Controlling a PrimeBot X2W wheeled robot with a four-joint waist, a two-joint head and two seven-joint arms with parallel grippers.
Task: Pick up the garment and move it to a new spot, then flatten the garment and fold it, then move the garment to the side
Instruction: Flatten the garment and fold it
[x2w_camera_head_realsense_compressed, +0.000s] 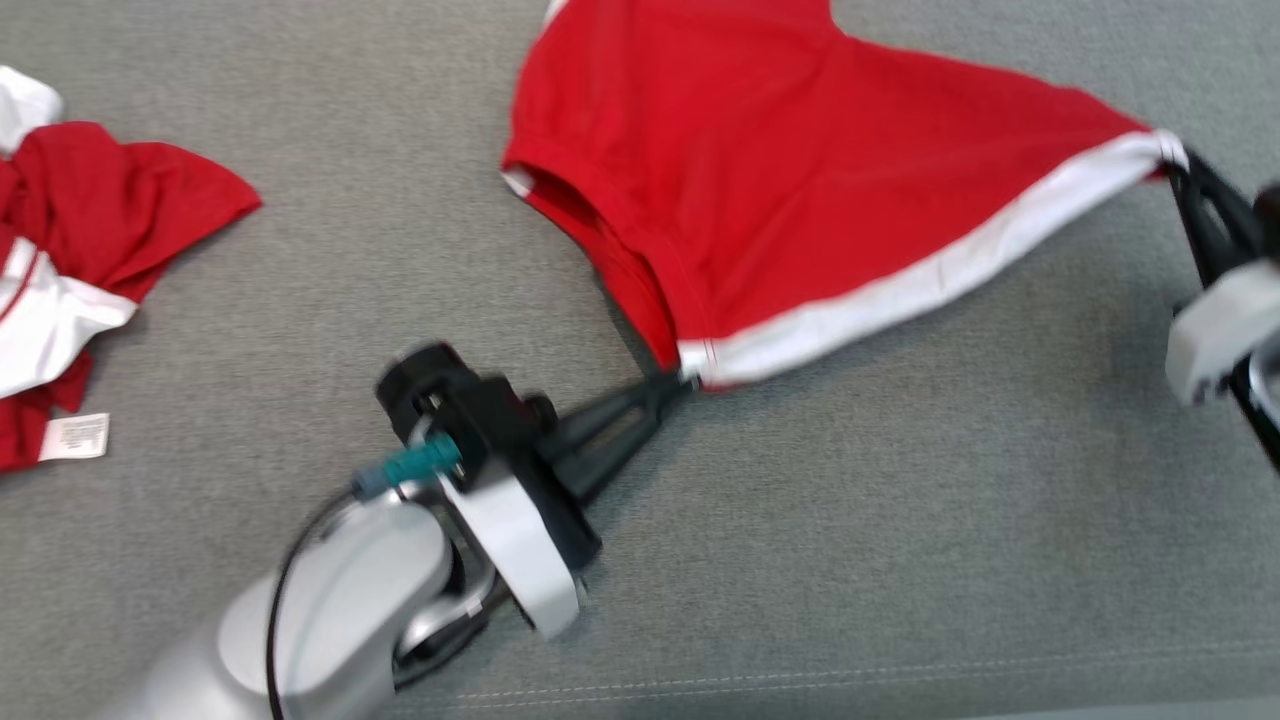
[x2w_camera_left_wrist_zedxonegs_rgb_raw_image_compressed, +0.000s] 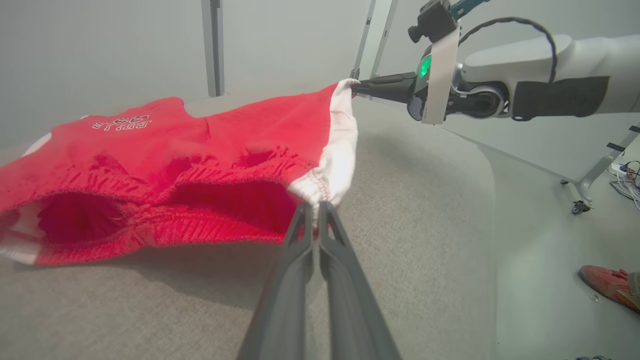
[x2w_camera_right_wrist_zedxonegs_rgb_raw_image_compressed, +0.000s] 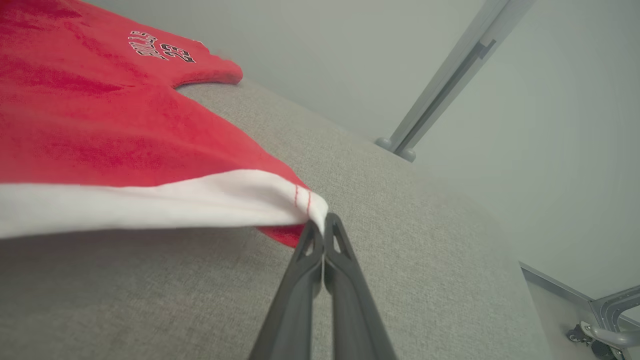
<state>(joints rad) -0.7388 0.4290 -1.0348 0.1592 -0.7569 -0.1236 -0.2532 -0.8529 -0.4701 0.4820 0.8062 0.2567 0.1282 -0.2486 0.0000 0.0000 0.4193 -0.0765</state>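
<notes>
The left hand (x2w_camera_head_realsense_compressed: 683, 382) is nearest the near edge of the table (x2w_camera_head_realsense_compressed: 900, 560), about midway along it. Its fingers are pressed together, pinching one corner of the white side band (x2w_camera_head_realsense_compressed: 900, 285). The right hand (x2w_camera_head_realsense_compressed: 1176, 166) is farther back, at the right edge, and is likewise clamped on the opposite corner. The band runs taut between both hands and is raised off the table. The red shorts extend from the band toward the far edge, where their lettered leg rests on the surface. Judgement: the long axis points away from both hands, so flattening calls for lowering both corners together. A second crumpled garment (x2w_camera_head_realsense_compressed: 90, 230) lies well apart at the left edge.
</notes>
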